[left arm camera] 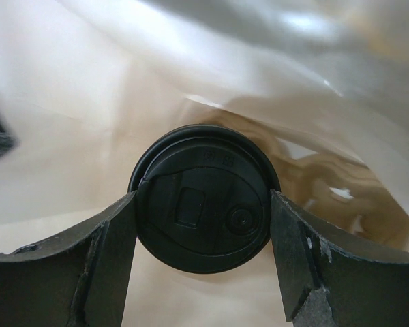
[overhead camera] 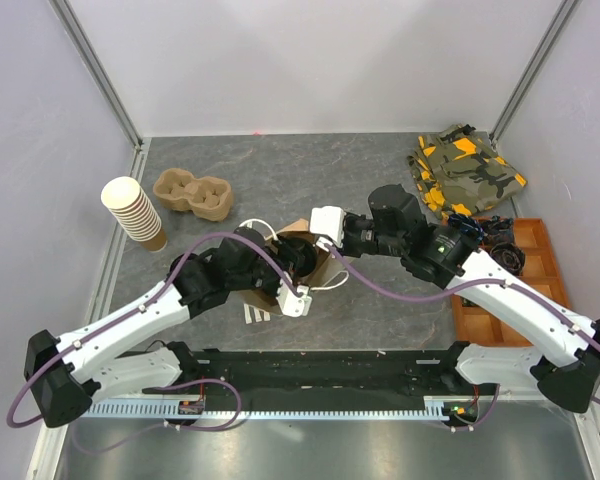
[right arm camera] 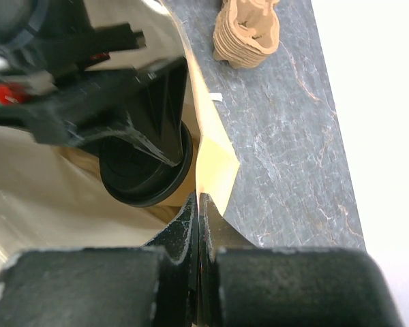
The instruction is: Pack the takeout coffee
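Note:
The takeout coffee (left arm camera: 203, 197), a brown cup under a round black lid, sits inside the open paper bag (overhead camera: 259, 296). My left gripper (left arm camera: 203, 204) reaches into the bag, and its fingers (left arm camera: 88, 272) press against both sides of the lid. In the right wrist view the cup (right arm camera: 133, 180) shows under one finger (right arm camera: 157, 116) of the left gripper. My right gripper (right arm camera: 199, 197) is shut on the bag's rim (right arm camera: 215, 160) and holds the mouth open. In the top view both grippers meet at the bag, and the cup's black lid shows there.
A tall stack of white and brown cups (overhead camera: 135, 212) and a moulded cup carrier (overhead camera: 192, 194) stand at the back left. A camouflage cloth (overhead camera: 467, 170) lies at the back right, with an orange compartment tray (overhead camera: 515, 290) below it. The carrier (right arm camera: 247, 30) also shows beyond the bag.

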`<state>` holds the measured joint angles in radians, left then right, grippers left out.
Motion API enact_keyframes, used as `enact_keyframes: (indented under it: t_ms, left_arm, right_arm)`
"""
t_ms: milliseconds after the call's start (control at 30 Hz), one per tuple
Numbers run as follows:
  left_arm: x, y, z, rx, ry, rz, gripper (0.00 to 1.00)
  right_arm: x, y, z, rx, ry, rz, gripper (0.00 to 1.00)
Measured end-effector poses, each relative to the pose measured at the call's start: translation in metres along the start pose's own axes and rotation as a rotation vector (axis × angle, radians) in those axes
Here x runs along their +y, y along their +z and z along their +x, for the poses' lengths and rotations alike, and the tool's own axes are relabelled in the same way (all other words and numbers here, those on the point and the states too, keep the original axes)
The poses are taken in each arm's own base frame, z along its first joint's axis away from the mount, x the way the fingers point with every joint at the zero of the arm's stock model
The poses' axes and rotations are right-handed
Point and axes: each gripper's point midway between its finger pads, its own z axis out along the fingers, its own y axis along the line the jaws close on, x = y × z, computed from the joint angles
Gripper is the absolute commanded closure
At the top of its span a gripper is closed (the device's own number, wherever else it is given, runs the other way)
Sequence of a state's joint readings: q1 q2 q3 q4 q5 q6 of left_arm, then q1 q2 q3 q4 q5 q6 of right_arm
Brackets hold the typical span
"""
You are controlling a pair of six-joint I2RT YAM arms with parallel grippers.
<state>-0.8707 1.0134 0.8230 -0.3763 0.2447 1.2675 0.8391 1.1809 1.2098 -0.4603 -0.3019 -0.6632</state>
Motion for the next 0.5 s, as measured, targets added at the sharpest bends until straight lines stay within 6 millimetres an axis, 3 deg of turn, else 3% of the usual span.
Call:
enact_keyframes:
  t_ms: [167, 500]
  left_arm:
    - [-0.011, 0.006, 0.006, 0.024, -0.032, 0.076, 0.81]
    - [-0.003, 0.016, 0.009, 0.015, -0.085, 0.05, 0.82]
  right_arm:
    - [0.004, -0.002, -0.003, -0.008, -0.005, -0.005, 1.0]
    - [0.008, -0.003, 0.0, 0.0, 0.069, -0.003, 1.0]
